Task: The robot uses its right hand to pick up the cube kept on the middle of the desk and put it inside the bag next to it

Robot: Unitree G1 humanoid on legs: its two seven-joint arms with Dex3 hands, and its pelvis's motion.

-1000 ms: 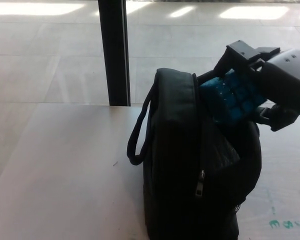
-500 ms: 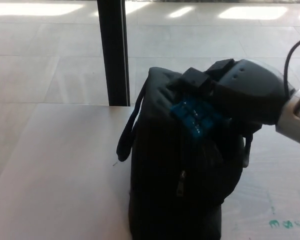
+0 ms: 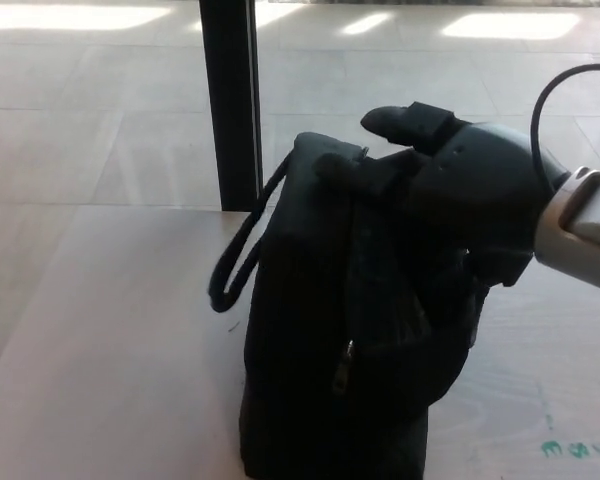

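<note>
The right robot hand (image 3: 450, 185) rests on top of the black bag (image 3: 340, 340) standing on the table (image 3: 110, 350), its fingers spread and empty. The cube is out of sight.

Strong backlight on my feed: bright patches blow out on the floor (image 3: 100, 120) along the top edge, glare near-white. The bench (image 3: 110, 350) is evenly lit, pale, with only faint shadow by the bag (image 3: 320, 330). Bag and right hand (image 3: 460, 190) are crushed to black and I can't separate their edges. Overall soft, slightly noisy; no obvious edge distortion.
</note>
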